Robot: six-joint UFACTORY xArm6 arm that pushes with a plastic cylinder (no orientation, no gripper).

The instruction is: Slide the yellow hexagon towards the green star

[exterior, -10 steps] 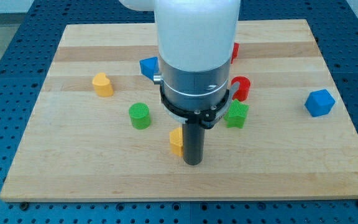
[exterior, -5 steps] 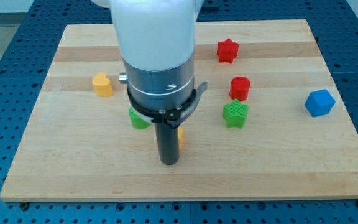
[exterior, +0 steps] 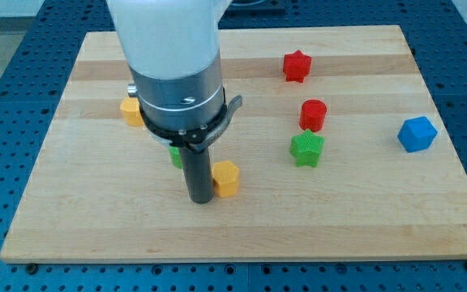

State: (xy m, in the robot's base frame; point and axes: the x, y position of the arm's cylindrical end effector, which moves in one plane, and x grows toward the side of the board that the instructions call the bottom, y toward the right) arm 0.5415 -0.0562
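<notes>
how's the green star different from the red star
The green star is green; the red star is red. The green star sits lower in the view, toward the board's middle, just below the red cylinder; the red star sits near the view's top edge with nothing close beside it. The green star is the nearer of the two to the yellow hexagon and my tip. Both are star-shaped blocks standing flat on the board.

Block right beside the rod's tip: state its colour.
Yellow. The yellow hexagon sits on the view's right of my tip, plain in the camera view.
</notes>
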